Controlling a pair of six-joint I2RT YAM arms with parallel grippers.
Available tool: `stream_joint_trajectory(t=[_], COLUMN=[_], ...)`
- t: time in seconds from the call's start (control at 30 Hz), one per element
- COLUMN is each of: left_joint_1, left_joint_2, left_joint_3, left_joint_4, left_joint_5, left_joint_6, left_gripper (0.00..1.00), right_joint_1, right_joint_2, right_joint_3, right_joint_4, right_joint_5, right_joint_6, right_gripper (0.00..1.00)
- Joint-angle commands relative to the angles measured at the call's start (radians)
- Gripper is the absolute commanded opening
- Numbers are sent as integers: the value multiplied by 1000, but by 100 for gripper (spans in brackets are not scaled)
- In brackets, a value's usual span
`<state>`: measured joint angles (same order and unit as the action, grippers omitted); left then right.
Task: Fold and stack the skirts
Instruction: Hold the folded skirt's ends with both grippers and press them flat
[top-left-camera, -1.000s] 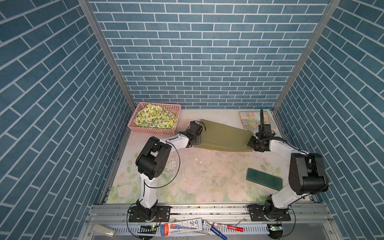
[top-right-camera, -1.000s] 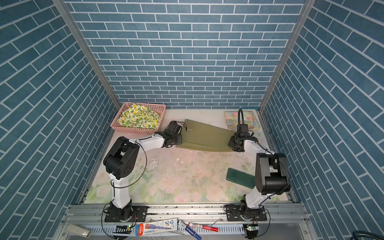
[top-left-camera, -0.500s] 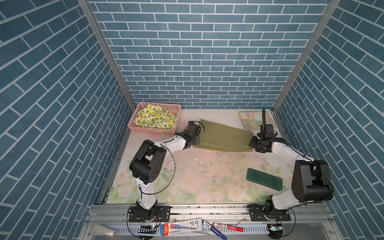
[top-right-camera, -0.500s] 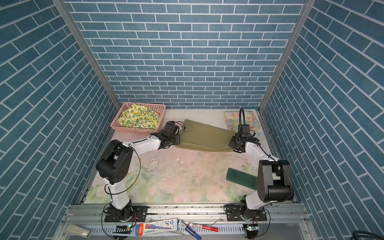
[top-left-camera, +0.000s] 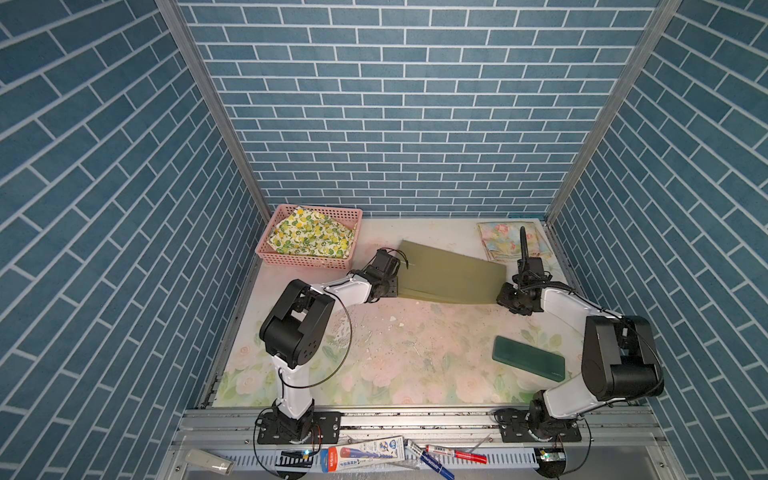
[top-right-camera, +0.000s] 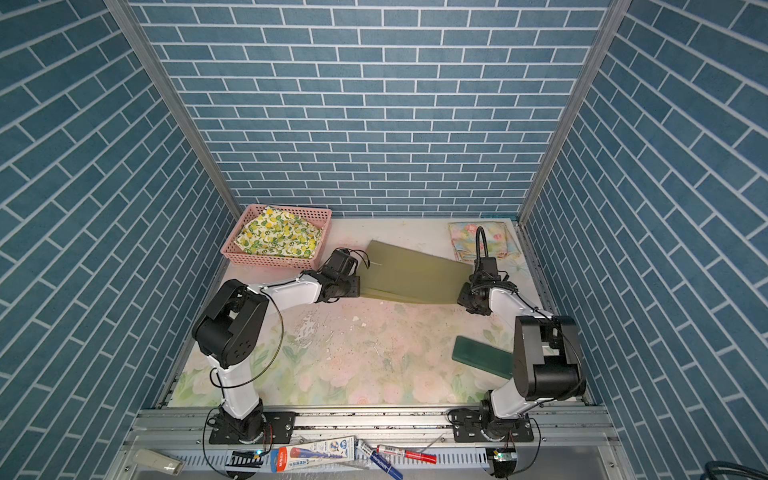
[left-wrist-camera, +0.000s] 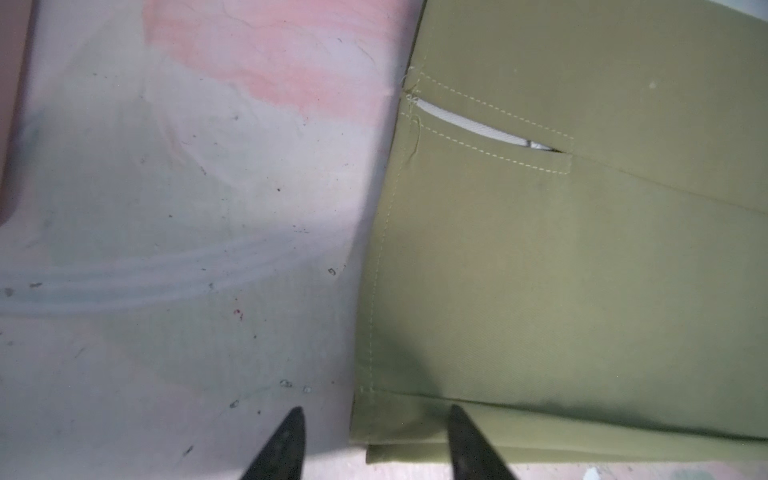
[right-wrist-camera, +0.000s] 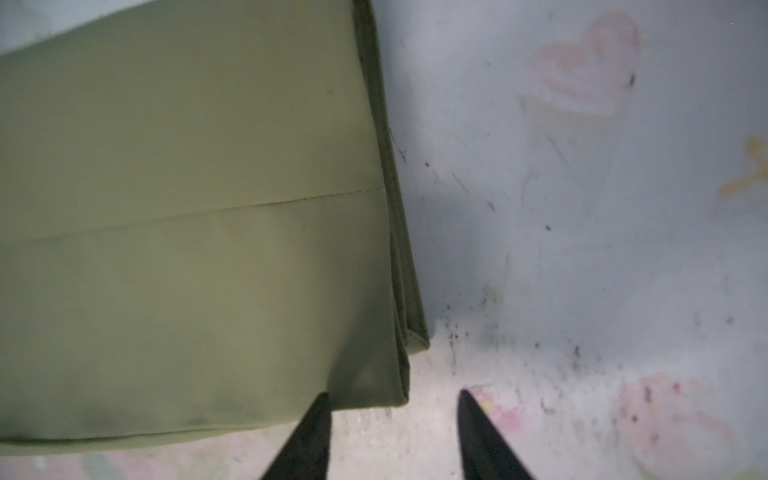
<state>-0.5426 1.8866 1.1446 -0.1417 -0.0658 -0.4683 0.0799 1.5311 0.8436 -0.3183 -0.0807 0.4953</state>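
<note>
The olive skirt (top-left-camera: 451, 274) is being observed lying folded flat toward the far side of the table (top-left-camera: 415, 345). The left gripper (left-wrist-camera: 374, 419) and right gripper (right-wrist-camera: 392, 407) are being held with jaws apart at its opposite ends.

Plain olive green cloth skirt (top-left-camera: 451, 274). White cloth skirt (top-left-camera: 311, 237) printed with yellow lemons, green leaves. Pink perforated plastic basket (top-left-camera: 305, 261). Pastel yellow-blue-pink floral cloth skirt (top-left-camera: 500, 243).
</note>
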Motion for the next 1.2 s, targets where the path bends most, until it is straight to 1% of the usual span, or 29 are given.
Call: stream_joint_trajectory(t=[0.0,0.07,0.2,0.3,0.33,0.4,0.53,0.63,0.83,0.97,1.07,1.17], left_joint_1=[7,8,20,36,40,51,72,76,86,87,86,89], left_joint_2=[-41,-46,-17,35,48,73,160,206,276,303,317,325], left_joint_3=[14,42,130,208,223,249,349,387,426,436,442,445], left_joint_4=[-7,-24,-88,-164,-170,-173,-235,-249,-254,-254,-256,-257], left_joint_5=[-15,-29,-35,-17,0,26,87,101,140,152,150,150], left_joint_6=[43,73,106,118,120,125,143,152,148,147,146,147], left_gripper=[79,84,86,87,87,87,87,87,87,85,84,83], right_joint_1=[-34,-69,-141,-179,-184,-184,-187,-187,-184,-173,-149,-134], right_joint_2=[-53,-48,27,112,136,176,245,269,318,337,352,383], right_joint_3=[16,30,64,93,106,129,165,169,187,192,211,230], right_joint_4=[-18,-4,47,99,109,114,107,110,106,108,87,74], right_joint_5=[-46,-101,-222,-329,-348,-346,-350,-334,-330,-329,-293,-283], right_joint_6=[19,29,54,82,84,84,81,83,80,78,68,60], right_gripper=[65,67,70,70,70,69,67,64,54,51,50,47])
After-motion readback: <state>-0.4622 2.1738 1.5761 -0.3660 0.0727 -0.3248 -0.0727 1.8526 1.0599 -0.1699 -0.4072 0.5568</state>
